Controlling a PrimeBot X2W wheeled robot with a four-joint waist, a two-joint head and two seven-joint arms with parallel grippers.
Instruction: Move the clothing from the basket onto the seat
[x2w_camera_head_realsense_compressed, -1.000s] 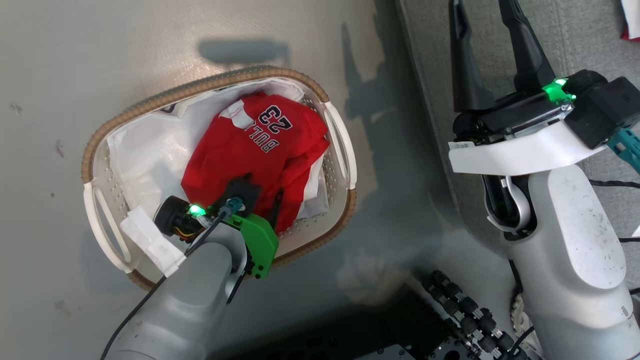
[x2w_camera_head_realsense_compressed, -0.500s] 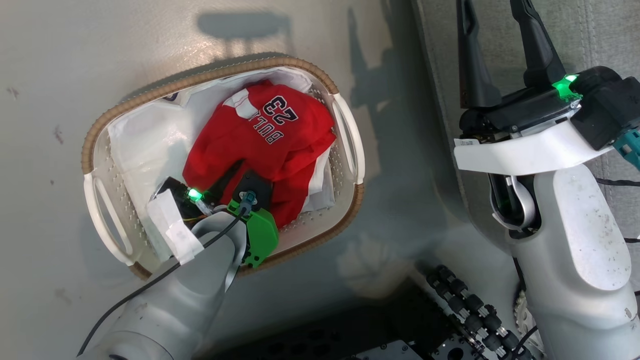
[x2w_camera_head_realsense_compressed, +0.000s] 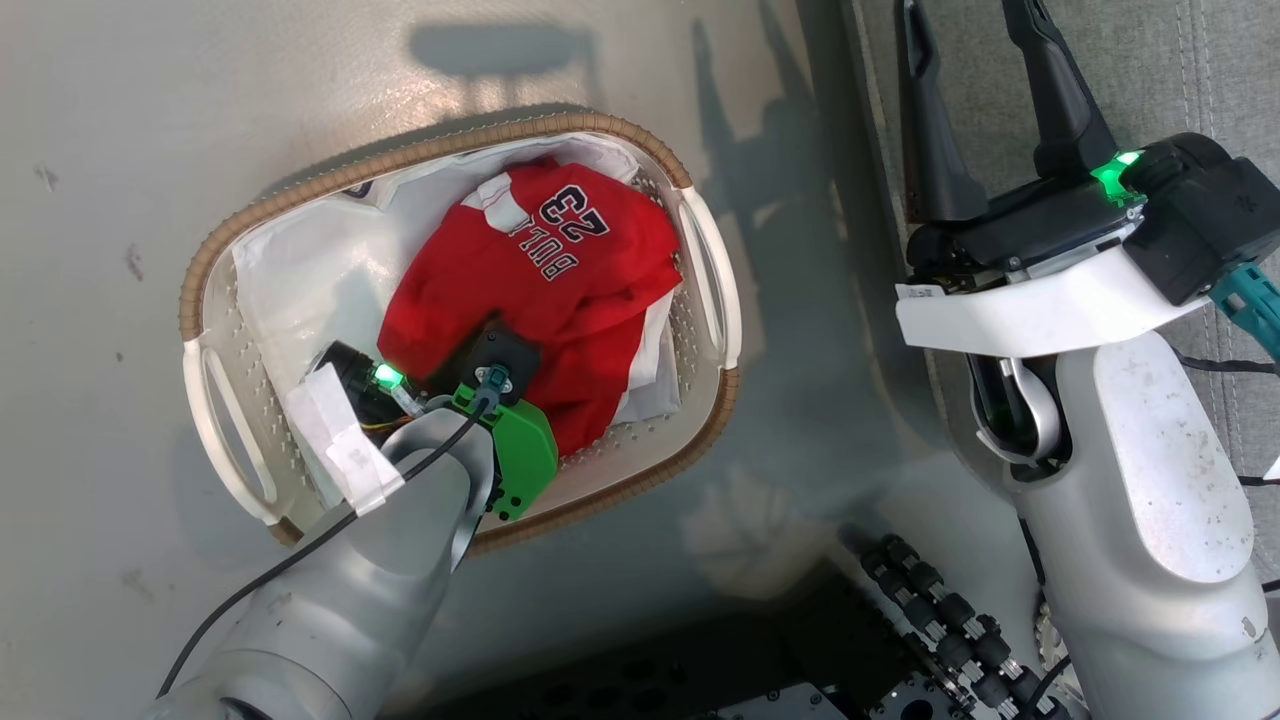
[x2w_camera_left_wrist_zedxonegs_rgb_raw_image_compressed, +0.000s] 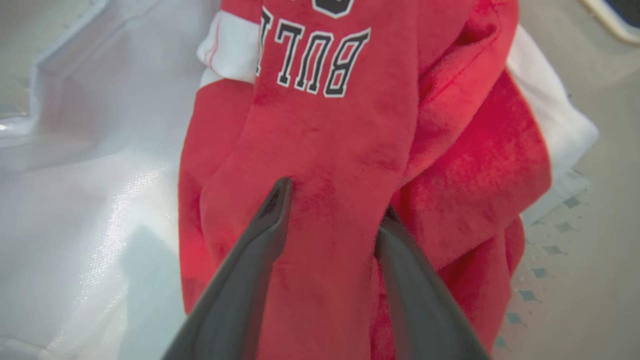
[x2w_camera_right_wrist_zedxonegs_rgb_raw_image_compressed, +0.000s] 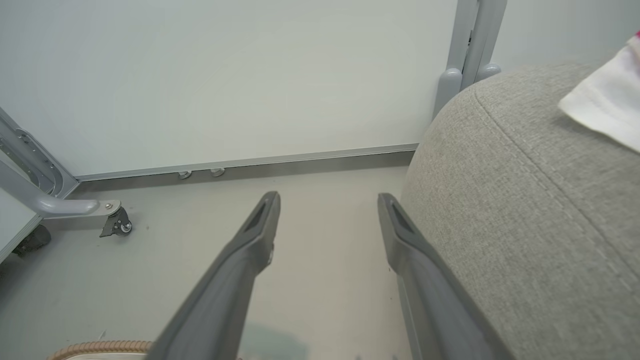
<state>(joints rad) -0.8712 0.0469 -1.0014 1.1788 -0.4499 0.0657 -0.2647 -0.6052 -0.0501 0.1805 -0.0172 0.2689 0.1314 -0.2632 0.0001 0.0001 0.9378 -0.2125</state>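
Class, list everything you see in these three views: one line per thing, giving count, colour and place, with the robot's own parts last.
jersey: one, red with white trim, bunched in the basket
basket: one, white with a brown rim, on the floor beside the seat
sheet: one, white, lining the basket under the jersey
seat: one, grey, on the robot's right of the basket
cloth: one, white, lying on the seat
floor: one, pale grey, under the basket
wall panel: one, white, beyond the floor
caster: one, dark, at the panel's foot
left jaws: two dark fingers, apart, either side of a jersey fold
right jaws: two dark fingers, apart, nothing between, beside the seat
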